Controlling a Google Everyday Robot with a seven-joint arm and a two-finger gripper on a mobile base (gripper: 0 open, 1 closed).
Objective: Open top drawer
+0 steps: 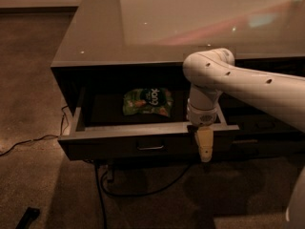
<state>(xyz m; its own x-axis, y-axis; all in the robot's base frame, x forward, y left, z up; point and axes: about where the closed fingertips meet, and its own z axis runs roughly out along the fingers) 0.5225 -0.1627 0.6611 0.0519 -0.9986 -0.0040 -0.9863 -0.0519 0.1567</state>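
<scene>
Drawer [107,149] open, dark-fronted — hand [205,155] by its front

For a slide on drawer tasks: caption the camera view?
Top drawer pulled open, green snack bag inside; end effector hangs at its front edge, right of the handle.
</scene>
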